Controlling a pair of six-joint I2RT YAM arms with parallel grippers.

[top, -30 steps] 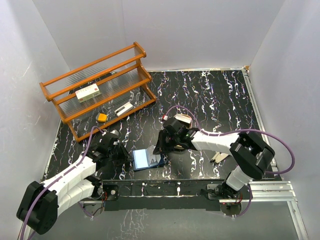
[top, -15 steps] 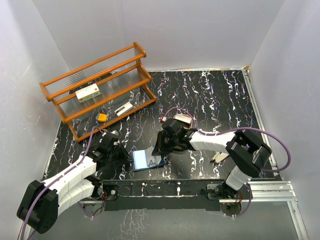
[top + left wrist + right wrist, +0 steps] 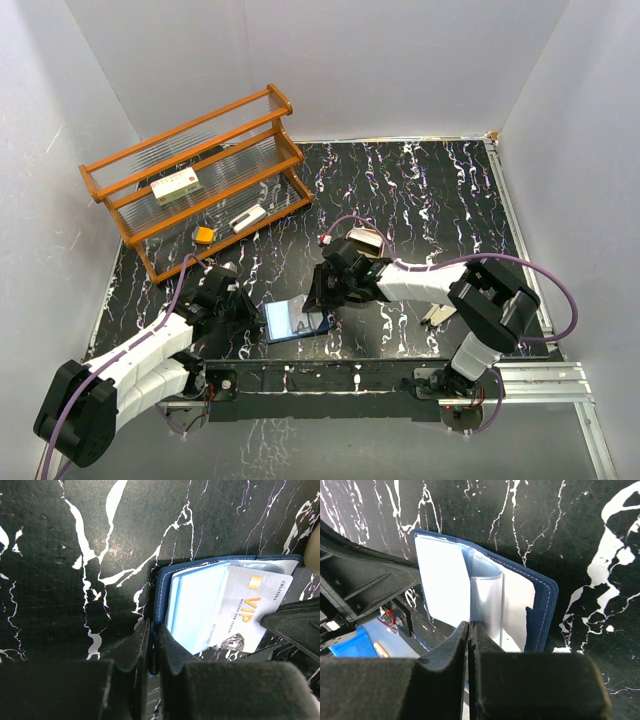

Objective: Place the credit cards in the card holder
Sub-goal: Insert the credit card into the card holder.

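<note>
The card holder [image 3: 293, 319] lies open on the black marbled table, navy outside and light blue inside. My left gripper [image 3: 247, 308] is shut on its left edge [image 3: 161, 595]. My right gripper [image 3: 318, 297] is shut on a greyish credit card [image 3: 247, 610] printed "VIP". The card lies slanted over the holder's light blue inside, and its far edge meets a pocket [image 3: 487, 597]. The holder's navy rim [image 3: 545, 611] shows in the right wrist view. Two more credit cards [image 3: 440, 314] lie on the table to the right.
A wooden rack [image 3: 262, 112] stands at the back left, holding a white box with red marks [image 3: 175, 186], a small white item [image 3: 247, 218] and an orange item [image 3: 204, 235]. A tan object [image 3: 368, 238] lies behind the right arm. White walls enclose the table.
My right gripper has moved slightly left and nearer with the card, further over the open holder. The left gripper keeps its hold and has barely moved.
</note>
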